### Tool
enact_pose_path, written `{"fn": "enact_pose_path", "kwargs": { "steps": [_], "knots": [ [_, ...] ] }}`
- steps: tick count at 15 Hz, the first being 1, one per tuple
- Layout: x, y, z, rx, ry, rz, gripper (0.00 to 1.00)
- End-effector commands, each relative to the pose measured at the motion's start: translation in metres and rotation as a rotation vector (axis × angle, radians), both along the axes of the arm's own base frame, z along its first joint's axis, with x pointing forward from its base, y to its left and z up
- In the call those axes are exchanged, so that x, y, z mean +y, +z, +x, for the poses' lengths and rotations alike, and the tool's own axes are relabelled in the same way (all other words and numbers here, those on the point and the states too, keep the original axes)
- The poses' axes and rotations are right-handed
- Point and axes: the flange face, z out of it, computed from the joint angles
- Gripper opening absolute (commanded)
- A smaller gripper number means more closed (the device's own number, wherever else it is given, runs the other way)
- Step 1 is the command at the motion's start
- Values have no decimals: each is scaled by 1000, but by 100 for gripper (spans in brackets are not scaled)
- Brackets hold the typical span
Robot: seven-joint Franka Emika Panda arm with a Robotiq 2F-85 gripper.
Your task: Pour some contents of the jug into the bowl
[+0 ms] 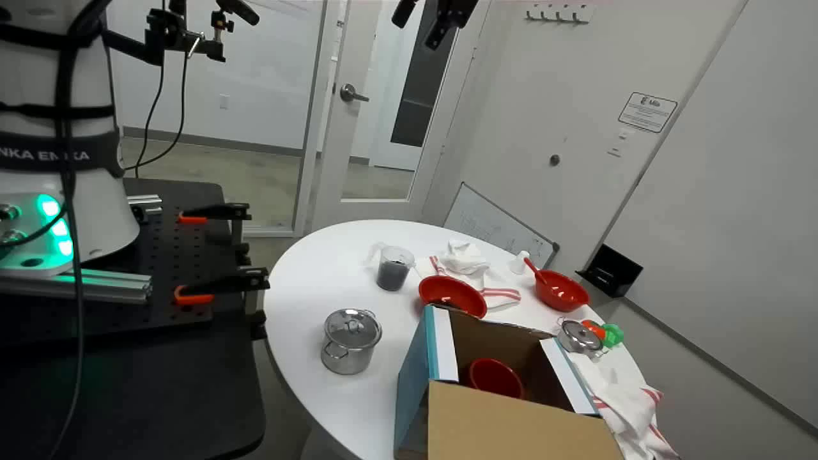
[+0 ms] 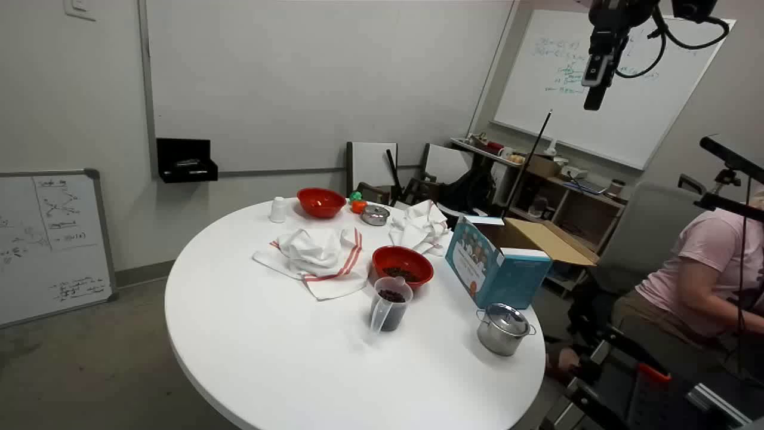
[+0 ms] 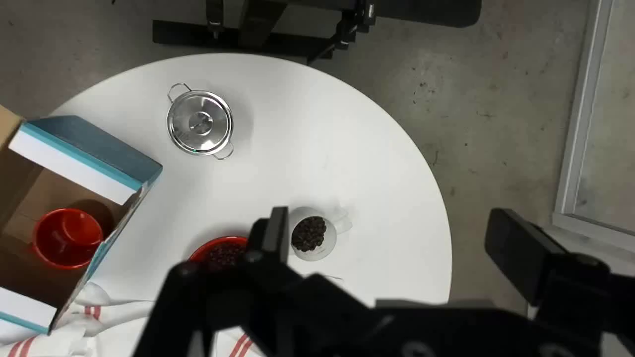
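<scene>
Wrist view, jug upright, handle away from bowl

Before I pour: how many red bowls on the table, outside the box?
2: one bowl beside the jug, another bowl across the towel from it. The box may hide more.
</scene>
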Motion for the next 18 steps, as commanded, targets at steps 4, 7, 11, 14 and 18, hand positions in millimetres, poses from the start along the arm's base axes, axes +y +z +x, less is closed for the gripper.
{"fn": "enact_pose_path", "kwargs": {
  "steps": [4, 7, 11, 14, 18],
  "knots": [
    [0, 0, 0, 0, 0, 0, 100],
    [4, -2, 3, 6, -12, -15, 100],
    [30, -21, 25, -5, -144, 32, 100],
    [49, -41, 43, -51, -323, 65, 100],
    [69, -76, 66, -79, -533, 22, 100]
  ]
}}
